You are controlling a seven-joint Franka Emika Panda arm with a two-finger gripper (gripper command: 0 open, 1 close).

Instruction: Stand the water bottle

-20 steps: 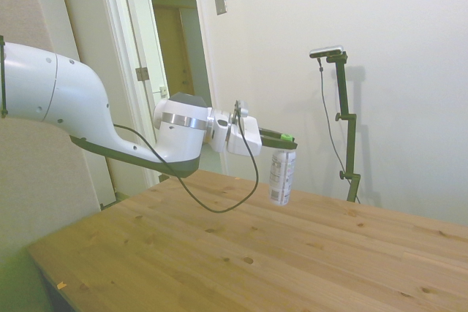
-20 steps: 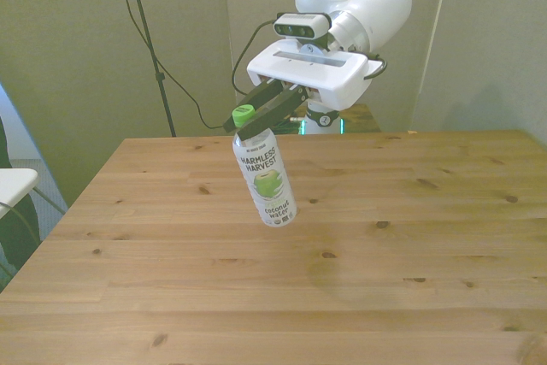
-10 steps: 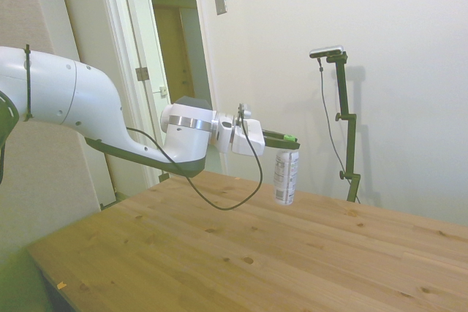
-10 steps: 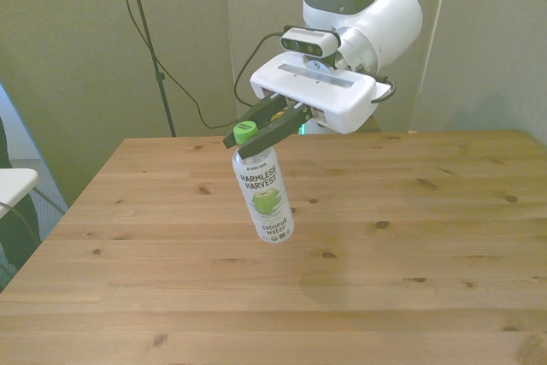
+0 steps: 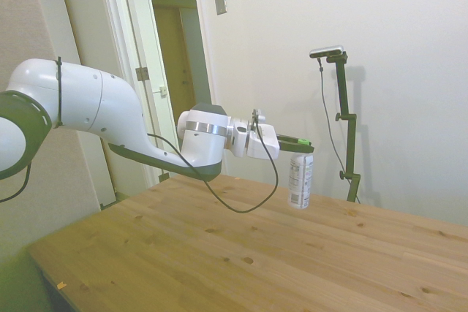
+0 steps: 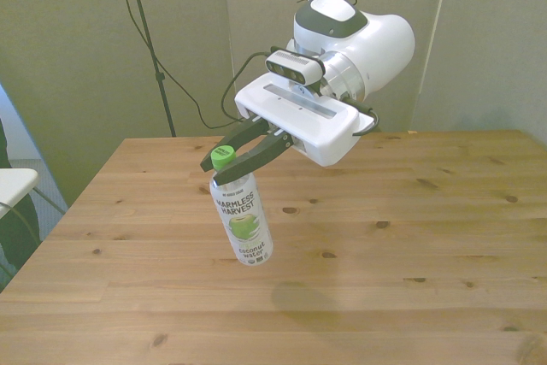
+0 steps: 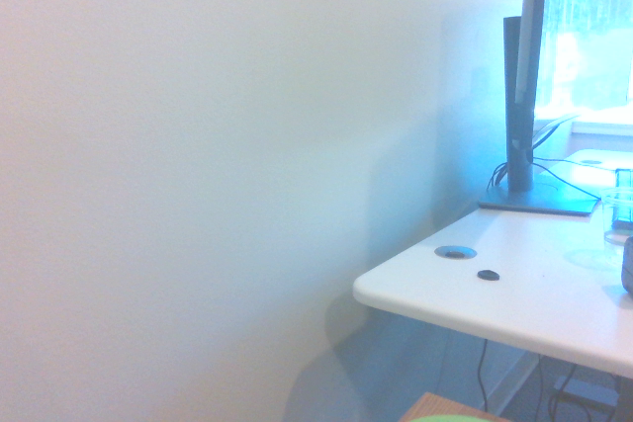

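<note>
- One bottle (image 6: 240, 220) hangs in the air above the table (image 6: 410, 237), base down and not touching the wood; in the front view it leans a little, base toward that view's right.
- It has one green cap (image 6: 222, 158) and one white label (image 6: 243, 226) with dark print and a green round mark; the small print is too fine to read fully.
- In the side view the bottle (image 5: 300, 180) hangs near upright under the fingers, over the far part of the table; its cap (image 5: 302, 141) shows only as a thin green sliver.
- One gripper (image 6: 232, 162), two dark fingers (image 6: 256, 156), pinched on the bottle's neck just under the cap; the fingers cover the neck itself.
- The fingers reach out roughly level from the white hand; the bottle dangles below them.
- One white arm (image 5: 88, 111) comes in from the side view's left; its base end is cut off by that edge.
- One dark cable (image 5: 241, 206) loops below the wrist.
- A faint shadow (image 6: 303, 297) lies on the wood, toward the near edge from the bottle.
- One wooden table, bare apart from that; its near corners are cut off in the front view.
- The wrist view shows mostly a pale wall (image 7: 198, 165), a white desk (image 7: 475, 294) with a dark stand (image 7: 524, 116) on it, and a sliver of green at the frame edge, too little to identify.
- Beyond the arm in the side view is one open doorway (image 5: 172, 42).
</note>
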